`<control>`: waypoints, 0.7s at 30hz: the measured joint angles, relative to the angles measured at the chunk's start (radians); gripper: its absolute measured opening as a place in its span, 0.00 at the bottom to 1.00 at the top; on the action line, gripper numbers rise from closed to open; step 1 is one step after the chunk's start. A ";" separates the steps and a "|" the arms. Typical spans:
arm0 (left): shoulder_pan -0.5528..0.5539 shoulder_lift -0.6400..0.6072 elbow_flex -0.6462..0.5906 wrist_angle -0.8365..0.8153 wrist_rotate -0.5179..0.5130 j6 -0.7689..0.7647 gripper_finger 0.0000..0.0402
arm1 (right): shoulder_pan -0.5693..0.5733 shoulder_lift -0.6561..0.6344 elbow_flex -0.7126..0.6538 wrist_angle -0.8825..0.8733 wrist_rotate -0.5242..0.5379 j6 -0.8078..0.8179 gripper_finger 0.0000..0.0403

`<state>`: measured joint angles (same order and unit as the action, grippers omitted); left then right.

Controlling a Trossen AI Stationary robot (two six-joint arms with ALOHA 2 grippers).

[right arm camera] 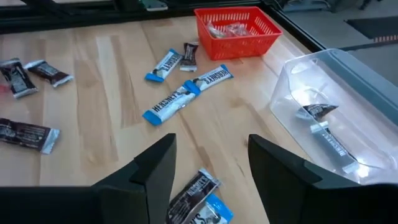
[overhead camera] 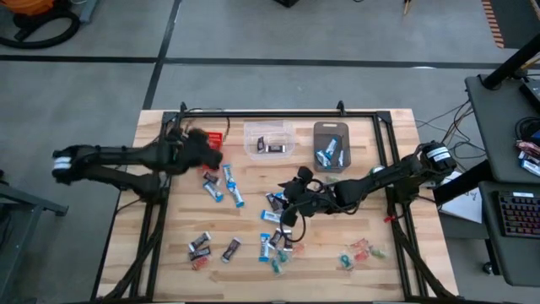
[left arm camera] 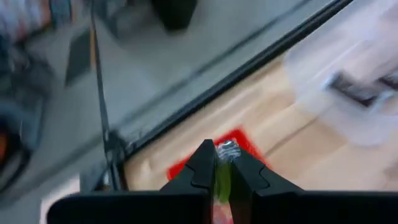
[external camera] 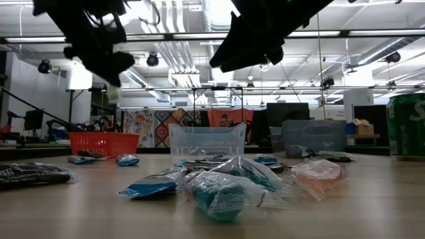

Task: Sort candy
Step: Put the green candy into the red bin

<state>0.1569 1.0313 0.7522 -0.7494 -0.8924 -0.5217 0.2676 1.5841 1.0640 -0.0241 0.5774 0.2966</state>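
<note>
My left gripper [overhead camera: 209, 152] hovers by the red bin [overhead camera: 215, 138] at the table's far left and is shut on a small green candy [left arm camera: 222, 182]. The red bin [left arm camera: 239, 139] shows just beyond its fingertips. My right gripper [right arm camera: 211, 167] is open over the table's middle [overhead camera: 287, 203], above a dark candy and a blue one [right arm camera: 200, 200] lying flat between its fingers. Blue-and-white candies [overhead camera: 228, 184], dark ones [overhead camera: 200, 245] and tiny red and green ones [overhead camera: 361, 250] lie scattered on the wood. In the low view both arms hang above the table. My left gripper pinches the green candy between its two fingertips. The candy's silvery twisted end [left arm camera: 227, 148] sticks out past the tips. The candy is lifted clear, above the red bin's edge. The fingers hide the rest of the wrapper.
A clear bin [overhead camera: 268, 139] with two dark candies and a grey bin [overhead camera: 331, 145] with blue candies stand along the far edge. A black frame rail [overhead camera: 278, 114] borders the table. A green can [external camera: 406, 126] shows at the right in the low view.
</note>
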 joint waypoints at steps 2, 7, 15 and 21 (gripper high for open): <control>0.106 0.003 -0.008 0.003 0.122 0.000 0.01 | 0.000 0.000 -0.001 0.002 0.000 0.003 0.47; 0.283 0.071 -0.033 0.011 0.273 0.063 0.04 | 0.000 0.001 -0.006 -0.002 0.000 0.019 0.47; 0.316 0.189 -0.039 0.041 0.273 0.102 0.18 | 0.000 0.001 -0.010 -0.002 0.000 0.019 0.47; 0.313 0.225 -0.035 0.057 0.274 0.116 0.29 | 0.000 0.001 -0.011 -0.035 -0.001 0.055 0.47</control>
<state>0.4703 1.2564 0.7171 -0.6921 -0.6182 -0.4053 0.2676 1.5852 1.0534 -0.0587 0.5769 0.3519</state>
